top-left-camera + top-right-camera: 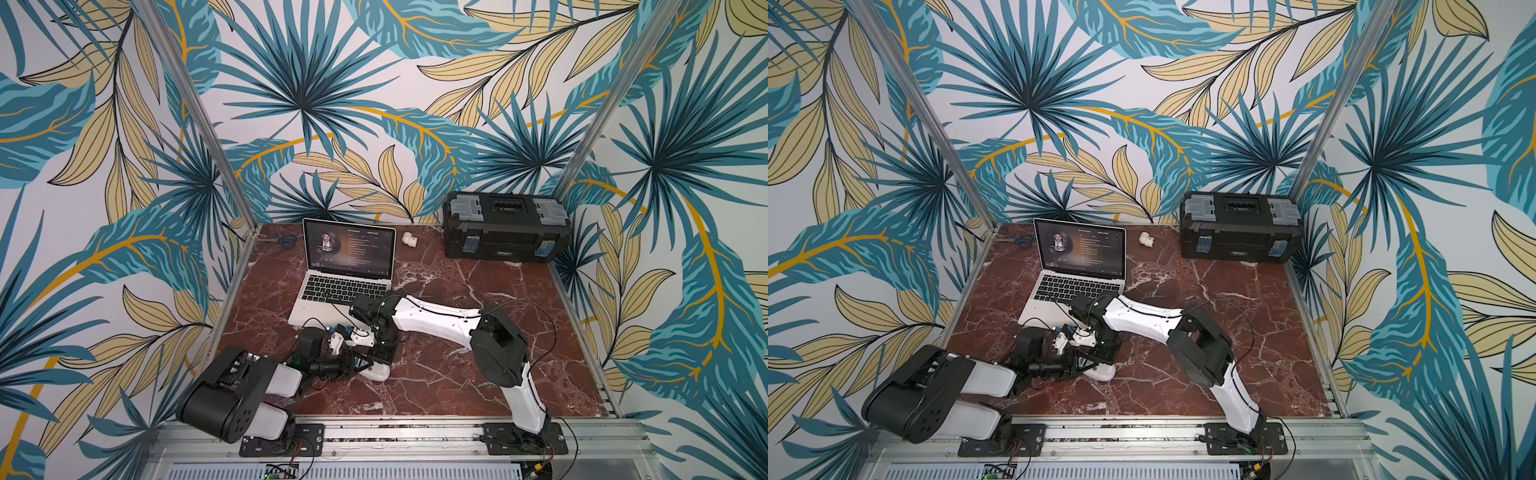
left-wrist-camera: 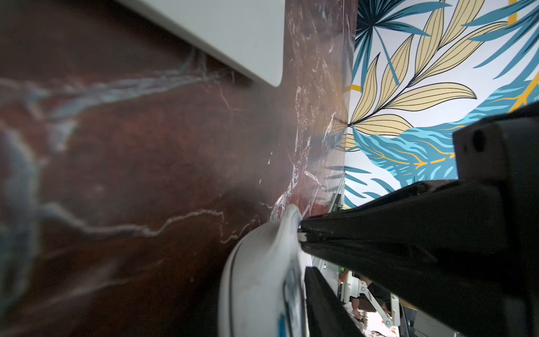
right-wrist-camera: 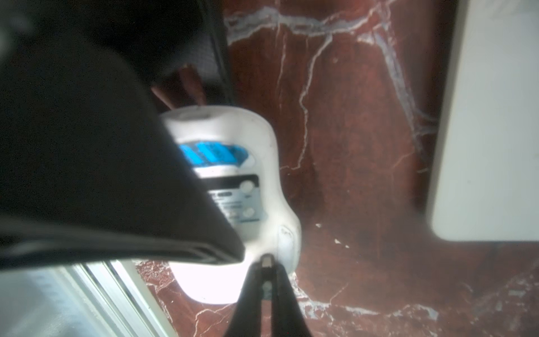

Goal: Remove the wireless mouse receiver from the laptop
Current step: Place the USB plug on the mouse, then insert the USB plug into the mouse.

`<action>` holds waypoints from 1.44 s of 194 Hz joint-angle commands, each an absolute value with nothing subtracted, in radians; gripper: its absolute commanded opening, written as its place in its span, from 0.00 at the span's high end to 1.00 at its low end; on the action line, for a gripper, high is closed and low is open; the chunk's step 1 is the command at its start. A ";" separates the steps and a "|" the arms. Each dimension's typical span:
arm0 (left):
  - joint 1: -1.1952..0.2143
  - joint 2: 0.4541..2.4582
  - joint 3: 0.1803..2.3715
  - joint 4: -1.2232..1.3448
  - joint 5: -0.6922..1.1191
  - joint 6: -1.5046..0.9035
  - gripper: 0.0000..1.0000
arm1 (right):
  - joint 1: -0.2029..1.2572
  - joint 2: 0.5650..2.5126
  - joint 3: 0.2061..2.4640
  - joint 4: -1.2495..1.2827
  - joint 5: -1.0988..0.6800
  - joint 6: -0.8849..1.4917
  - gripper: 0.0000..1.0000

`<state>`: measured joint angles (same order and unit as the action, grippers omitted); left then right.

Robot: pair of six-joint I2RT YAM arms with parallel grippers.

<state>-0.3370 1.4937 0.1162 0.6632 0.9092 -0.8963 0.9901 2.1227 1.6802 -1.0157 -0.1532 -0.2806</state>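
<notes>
The laptop (image 1: pixel 347 266) (image 1: pixel 1077 266) stands open at the back left of the table, screen lit. Just in front of it a white mouse (image 1: pixel 377 372) (image 3: pixel 262 163) lies underside up, showing a blue label. My right gripper (image 3: pixel 267 262) (image 1: pixel 381 362) is shut on the small grey wireless mouse receiver (image 3: pixel 267 259), whose tip touches the mouse's underside edge. My left gripper (image 1: pixel 360 366) reaches in from the left and holds the mouse (image 2: pixel 256 277). One of its fingers (image 2: pixel 320 306) lies flat on the underside; the other is hidden behind the mouse body.
A black toolbox (image 1: pixel 505 228) with grey latches stands at the back right. A white pipe elbow (image 1: pixel 408 237) lies beside the laptop screen and a pair of blue-handled scissors at the back left corner. Both arms cross close together over the front middle of the table.
</notes>
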 commanded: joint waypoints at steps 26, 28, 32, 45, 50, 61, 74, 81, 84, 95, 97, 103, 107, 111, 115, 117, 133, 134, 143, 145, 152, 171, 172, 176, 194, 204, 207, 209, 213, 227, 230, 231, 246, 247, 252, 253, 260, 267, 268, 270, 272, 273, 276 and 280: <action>-0.373 1.640 0.114 0.970 0.933 -1.003 0.97 | 0.993 2.113 1.619 -0.950 -0.109 -0.270 1.00; -0.373 1.641 0.114 0.972 0.932 -1.005 0.98 | 0.993 2.110 1.617 -0.951 -0.108 -0.270 1.00; -0.374 1.640 0.114 0.976 0.929 -1.006 1.00 | 0.991 2.107 1.614 -0.949 -0.107 -0.270 1.00; -0.374 1.632 0.115 0.991 0.925 -1.018 1.00 | 0.985 2.091 1.603 -0.946 -0.110 -0.275 1.00; -0.373 1.627 0.117 0.991 0.925 -1.022 1.00 | 0.985 2.085 1.599 -0.944 -0.110 -0.276 1.00; -0.373 1.610 0.122 0.991 0.927 -1.035 1.00 | 0.981 2.067 1.590 -0.942 -0.109 -0.288 1.00; -0.373 1.586 0.129 0.982 0.929 -1.053 1.00 | 0.974 2.044 1.581 -0.937 -0.109 -0.294 1.00; -0.373 1.571 0.132 0.985 0.932 -1.063 1.00 | 0.970 2.033 1.579 -0.938 -0.110 -0.296 1.00; -0.374 1.564 0.132 0.988 0.932 -1.068 1.00 | 0.968 2.027 1.577 -0.938 -0.110 -0.298 1.00; -0.373 1.535 0.138 0.987 0.936 -1.085 1.00 | 0.960 2.003 1.573 -0.938 -0.120 -0.306 1.00; -0.374 1.529 0.140 0.985 0.936 -1.086 1.00 | 0.959 1.999 1.572 -0.938 -0.122 -0.307 1.00; -0.373 1.515 0.143 0.985 0.936 -1.095 1.00 | 0.955 1.985 1.569 -0.939 -0.128 -0.314 1.00; -0.373 1.502 0.144 0.984 0.936 -1.101 1.00 | 0.952 1.975 1.566 -0.940 -0.132 -0.318 1.00; -0.373 1.488 0.147 0.982 0.935 -1.108 1.00 | 0.949 1.965 1.564 -0.939 -0.135 -0.322 1.00; -0.373 1.475 0.149 0.981 0.936 -1.112 1.00 | 0.948 1.956 1.562 -0.940 -0.140 -0.326 1.00; -0.373 1.470 0.151 0.979 0.936 -1.115 1.00 | 0.946 1.951 1.563 -0.939 -0.142 -0.328 1.00; -0.373 1.422 0.167 0.970 0.937 -1.136 1.00 | 0.938 1.916 1.559 -0.947 -0.154 -0.344 1.00; -0.373 1.419 0.168 0.970 0.936 -1.138 1.00 | 0.937 1.915 1.559 -0.947 -0.154 -0.345 1.00; -0.373 1.391 0.177 0.955 0.936 -1.148 1.00 | 0.933 1.899 1.563 -0.958 -0.160 -0.351 1.00; -0.373 1.386 0.180 0.951 0.935 -1.149 1.00 | 0.932 1.896 1.565 -0.960 -0.160 -0.353 1.00; -0.373 1.365 0.188 0.938 0.935 -1.151 1.00 | 0.929 1.889 1.573 -0.971 -0.161 -0.357 1.00; -0.373 1.310 0.209 0.879 0.927 -1.148 1.00 | 0.926 1.882 1.606 -1.012 -0.146 -0.363 1.00; -0.373 1.306 0.210 0.877 0.927 -1.148 1.00 | 0.926 1.882 1.609 -1.016 -0.145 -0.363 1.00; -0.373 1.295 0.214 0.865 0.927 -1.144 1.00 | 0.927 1.882 1.615 -1.025 -0.144 -0.364 1.00; -0.375 1.260 0.227 0.823 0.919 -1.130 1.00 | 0.926 1.884 1.633 -1.042 -0.143 -0.369 1.00; -0.375 1.251 0.227 0.819 0.917 -1.130 1.00 | 0.927 1.882 1.632 -1.044 -0.136 -0.370 0.99; -0.374 1.249 0.228 0.815 0.916 -1.129 1.00 | 0.927 1.882 1.632 -1.046 -0.133 -0.370 0.98; -0.374 1.248 0.228 0.814 0.916 -1.129 1.00 | 0.927 1.882 1.632 -1.046 -0.132 -0.370 0.97; -0.374 1.246 0.227 0.813 0.915 -1.129 1.00 | 0.927 1.883 1.632 -1.049 -0.128 -0.370 0.96; -0.374 1.244 0.221 0.824 0.911 -1.133 1.00 | 0.926 1.882 1.629 -1.050 -0.116 -0.368 0.90; -0.374 1.244 0.221 0.824 0.911 -1.132 1.00 | 0.926 1.881 1.629 -1.051 -0.114 -0.368 0.88; -0.374 1.244 0.221 0.824 0.911 -1.132 1.00 | 0.926 1.881 1.629 -1.051 -0.114 -0.368 0.87; -0.374 1.243 0.218 0.832 0.912 -1.133 1.00 | 0.926 1.880 1.629 -1.051 -0.114 -0.370 0.81; -0.374 1.243 0.218 0.832 0.912 -1.133 1.00 | 0.926 1.880 1.628 -1.051 -0.115 -0.371 0.81; -0.374 1.242 0.216 0.831 0.911 -1.133 1.00 | 0.927 1.879 1.629 -1.051 -0.115 -0.371 0.79; -0.374 1.241 0.216 0.831 0.911 -1.132 1.00 | 0.927 1.879 1.630 -1.049 -0.115 -0.372 0.79; -0.375 1.240 0.216 0.835 0.910 -1.133 1.00 | 0.926 1.879 1.632 -1.049 -0.112 -0.369 0.75; -0.375 1.238 0.216 0.836 0.910 -1.132 1.00 | 0.927 1.876 1.636 -1.049 -0.109 -0.368 0.73; -0.375 1.238 0.215 0.837 0.910 -1.133 1.00 | 0.927 1.876 1.636 -1.049 -0.109 -0.368 0.73; -0.375 1.237 0.215 0.838 0.909 -1.133 1.00 | 0.927 1.875 1.637 -1.049 -0.109 -0.369 0.72; -0.375 1.236 0.215 0.838 0.909 -1.134 1.00 | 0.927 1.875 1.638 -1.049 -0.109 -0.370 0.72; -0.375 1.236 0.215 0.839 0.910 -1.133 1.00 | 0.927 1.874 1.638 -1.049 -0.108 -0.370 0.71; -0.374 1.234 0.215 0.838 0.909 -1.133 1.00 | 0.927 1.873 1.638 -1.047 -0.107 -0.370 0.70; -0.375 1.233 0.214 0.838 0.908 -1.134 1.00 | 0.927 1.872 1.640 -1.045 -0.107 -0.372 0.69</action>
<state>-0.3687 1.2663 0.1516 0.7643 0.8795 -1.1381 0.9245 1.8771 1.6310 -1.0225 -0.1230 -0.3637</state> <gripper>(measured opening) 0.322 0.285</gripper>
